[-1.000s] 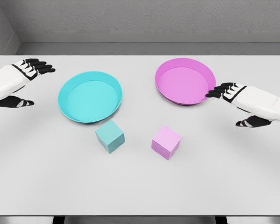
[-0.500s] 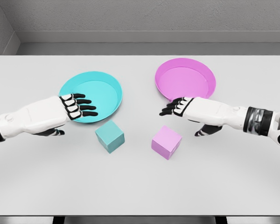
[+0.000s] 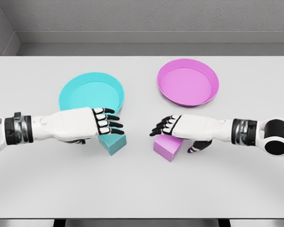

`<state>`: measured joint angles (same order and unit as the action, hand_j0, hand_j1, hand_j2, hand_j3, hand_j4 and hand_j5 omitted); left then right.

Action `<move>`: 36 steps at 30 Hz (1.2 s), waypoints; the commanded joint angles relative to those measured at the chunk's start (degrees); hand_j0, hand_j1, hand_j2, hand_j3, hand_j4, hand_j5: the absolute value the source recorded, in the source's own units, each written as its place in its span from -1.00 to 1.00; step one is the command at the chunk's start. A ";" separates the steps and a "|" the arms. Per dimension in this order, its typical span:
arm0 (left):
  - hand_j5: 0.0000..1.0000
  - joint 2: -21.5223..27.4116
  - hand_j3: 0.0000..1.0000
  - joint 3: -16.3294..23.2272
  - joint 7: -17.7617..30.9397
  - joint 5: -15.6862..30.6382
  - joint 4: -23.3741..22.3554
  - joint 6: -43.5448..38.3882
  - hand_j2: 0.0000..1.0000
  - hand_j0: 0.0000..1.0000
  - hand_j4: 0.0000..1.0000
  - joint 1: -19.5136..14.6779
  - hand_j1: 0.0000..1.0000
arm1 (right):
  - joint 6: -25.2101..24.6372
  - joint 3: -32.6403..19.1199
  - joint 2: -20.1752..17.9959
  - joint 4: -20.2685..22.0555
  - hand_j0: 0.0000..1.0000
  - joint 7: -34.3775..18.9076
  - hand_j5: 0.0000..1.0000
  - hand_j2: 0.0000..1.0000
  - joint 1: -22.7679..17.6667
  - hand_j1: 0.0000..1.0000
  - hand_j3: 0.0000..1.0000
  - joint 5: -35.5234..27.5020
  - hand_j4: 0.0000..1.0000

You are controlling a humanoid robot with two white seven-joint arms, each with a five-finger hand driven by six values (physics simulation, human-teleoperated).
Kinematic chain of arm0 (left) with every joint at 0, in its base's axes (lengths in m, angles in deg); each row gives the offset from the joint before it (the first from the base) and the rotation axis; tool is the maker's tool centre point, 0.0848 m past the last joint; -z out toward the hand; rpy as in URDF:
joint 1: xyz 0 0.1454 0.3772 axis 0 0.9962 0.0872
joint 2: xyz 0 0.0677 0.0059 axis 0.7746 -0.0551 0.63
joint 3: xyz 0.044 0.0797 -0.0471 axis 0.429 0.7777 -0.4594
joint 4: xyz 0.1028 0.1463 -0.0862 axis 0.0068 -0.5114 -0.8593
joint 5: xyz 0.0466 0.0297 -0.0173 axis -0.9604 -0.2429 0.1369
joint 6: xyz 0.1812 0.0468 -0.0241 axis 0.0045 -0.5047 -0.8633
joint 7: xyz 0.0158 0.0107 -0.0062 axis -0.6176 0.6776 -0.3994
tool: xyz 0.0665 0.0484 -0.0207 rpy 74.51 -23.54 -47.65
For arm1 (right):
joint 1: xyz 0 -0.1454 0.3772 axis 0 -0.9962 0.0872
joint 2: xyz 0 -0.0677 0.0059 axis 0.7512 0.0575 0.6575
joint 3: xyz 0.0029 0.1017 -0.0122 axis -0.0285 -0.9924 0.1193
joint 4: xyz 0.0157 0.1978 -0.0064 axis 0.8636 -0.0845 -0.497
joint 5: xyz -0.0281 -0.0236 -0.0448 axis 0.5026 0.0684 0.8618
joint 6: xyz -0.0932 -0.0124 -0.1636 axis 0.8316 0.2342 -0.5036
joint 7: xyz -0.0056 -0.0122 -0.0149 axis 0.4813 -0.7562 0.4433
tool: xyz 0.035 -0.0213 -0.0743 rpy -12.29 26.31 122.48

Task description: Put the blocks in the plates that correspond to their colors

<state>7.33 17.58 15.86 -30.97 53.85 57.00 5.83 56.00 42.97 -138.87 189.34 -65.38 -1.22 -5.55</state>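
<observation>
A teal block (image 3: 112, 144) lies on the white table in front of the teal plate (image 3: 85, 92). My left hand (image 3: 106, 123) hovers over the block's top with fingers spread, hiding most of it. A pink block (image 3: 166, 146) sits right of it, below the pink plate (image 3: 188, 82). Over the pink block my right hand (image 3: 166, 126) is stretched out, fingers open, thumb (image 3: 195, 147) down at the block's right side. Neither hand has closed on a block.
The white table (image 3: 142, 189) runs to a front edge at the bottom of the view. A grey wall rises behind its far edge. Both forearms reach in low from the sides.
Both hands have moved inward and down from near the plates to just above their blocks. The blocks and plates have not moved.
</observation>
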 commanded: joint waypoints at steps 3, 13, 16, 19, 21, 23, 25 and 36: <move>1.00 -1.01 1.00 1.55 0.80 0.14 -0.13 -0.05 1.00 1.00 1.00 -0.88 1.00 | 0.00 1.12 1.33 0.02 1.00 -0.43 1.00 1.00 0.53 1.00 1.00 -0.23 1.00; 1.00 -3.82 1.00 7.17 1.07 -1.61 -1.54 -0.05 1.00 1.00 1.00 -5.98 1.00 | -0.70 2.17 1.50 -0.07 0.93 -2.09 0.93 0.93 0.79 0.93 0.93 -0.40 0.93; 1.00 -3.82 1.00 7.26 1.07 -2.93 -1.80 -0.05 1.00 1.00 1.00 -6.07 1.00 | -0.44 2.17 1.42 -0.07 0.56 -2.18 0.56 0.56 0.79 0.56 0.56 -0.31 0.56; 1.00 -3.82 1.00 7.26 1.07 -3.99 -2.07 -0.05 1.00 1.00 1.00 -6.33 1.00 | -0.17 2.17 1.42 -0.07 0.10 -3.59 0.10 0.10 0.79 0.10 0.10 -0.31 0.10; 1.00 -3.82 1.00 7.44 1.07 -3.99 -2.68 -0.05 1.00 1.00 1.00 -6.77 1.00 | -0.08 2.17 1.42 -0.07 -0.18 -3.68 -0.18 -0.18 0.79 -0.18 -0.18 -0.23 -0.18; 1.00 -3.91 1.00 7.70 1.07 -3.99 -3.74 -0.05 1.00 1.00 1.00 -7.47 1.00 | -0.08 2.17 1.42 -0.07 -0.21 -3.68 -0.21 -0.21 0.79 -0.21 -0.21 -0.23 -0.21; 1.00 -3.99 1.00 7.70 1.07 -4.78 -3.74 -0.05 1.00 1.00 1.00 -7.47 1.00 | -0.08 2.17 1.42 -0.07 -0.22 -3.68 -0.22 -0.22 0.79 -0.22 -0.22 -0.23 -0.22; 1.00 -4.87 1.00 10.16 1.15 -8.03 -4.09 -0.05 1.00 1.00 1.00 -8.88 1.00 | 0.00 -2.57 -0.52 0.02 -0.25 -3.68 -0.25 -0.25 0.88 -0.25 -0.25 -0.14 -0.25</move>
<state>2.58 27.50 17.01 -38.78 49.82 57.01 -3.13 56.04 41.37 -139.00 189.34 -69.06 -0.34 -5.55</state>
